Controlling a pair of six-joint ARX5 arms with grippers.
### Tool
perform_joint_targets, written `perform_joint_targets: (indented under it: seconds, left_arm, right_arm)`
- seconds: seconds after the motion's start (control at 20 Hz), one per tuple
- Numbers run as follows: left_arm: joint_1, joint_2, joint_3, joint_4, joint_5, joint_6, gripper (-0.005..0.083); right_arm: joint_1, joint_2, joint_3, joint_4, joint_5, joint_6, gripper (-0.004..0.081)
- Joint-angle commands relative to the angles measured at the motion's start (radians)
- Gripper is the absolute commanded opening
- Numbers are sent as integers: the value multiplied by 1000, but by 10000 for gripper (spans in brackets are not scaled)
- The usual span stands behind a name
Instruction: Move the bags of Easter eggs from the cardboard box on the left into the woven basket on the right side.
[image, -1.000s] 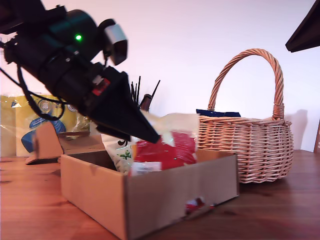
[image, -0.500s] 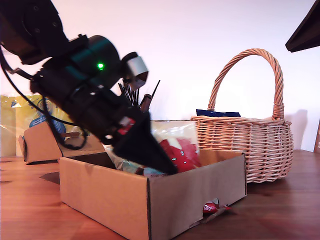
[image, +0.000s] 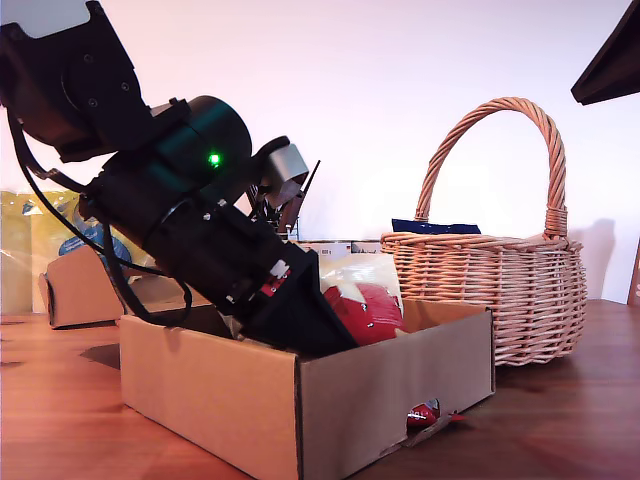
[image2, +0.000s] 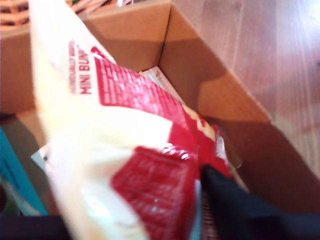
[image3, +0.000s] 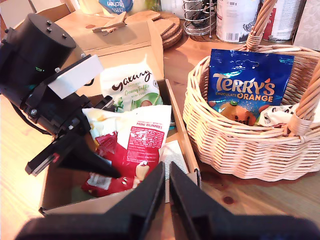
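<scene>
The cardboard box (image: 380, 400) (image3: 179, 131) (image2: 220, 85) holds a red and cream bag of Easter eggs (image: 365, 300) (image3: 142, 140) (image2: 130, 130) and a white-green bag (image3: 132, 82). My first gripper (image: 320, 335) (image3: 100, 170) (image2: 135, 220) is tilted down inside the box, open, its jaws wide apart either side of the red and cream bag. The woven basket (image: 490, 290) (image3: 235, 145) stands at the exterior view's right with a blue Terry's bag (image3: 247, 85) (image: 435, 226) in it. My second gripper (image3: 166, 172) hangs shut and empty above the box's near edge.
A red wrapper (image: 425, 413) pokes from the slot in the box's front wall. A yellow-blue pack (image: 60, 250) and a cardboard piece (image: 80, 290) stand behind at the exterior view's left. A wire holder (image3: 200, 17), tins (image3: 237, 20) and cork coasters (image3: 167, 27) crowd the back.
My first gripper has come down and forward into the box, over the red and cream bag. The box's front corner has shifted slightly toward the basket.
</scene>
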Motion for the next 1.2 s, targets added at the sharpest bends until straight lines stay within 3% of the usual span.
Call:
perform_joint_targets:
  seconds: [0.0, 0.45, 0.75, 1.0, 1.15]
  left_arm:
    - [-9, 21, -5, 12, 11, -2, 53]
    - [0, -124, 107, -37, 39, -6, 18]
    - [0, -166, 214, 23, -22, -24, 18]
    - [0, -155, 219, 29, -105, -29, 18]
    - [-9, -113, 219, 139, -108, -52, 18]
  right_arm:
    - [5, -1, 8, 9, -1, -3, -13]
    - [5, -1, 8, 1, -1, -3, -13]
    - [5, -2, 8, 1, -1, -3, -13]
    - [5, -2, 8, 2, -4, -3, -13]
    - [5, -2, 8, 2, -3, -3, -13]
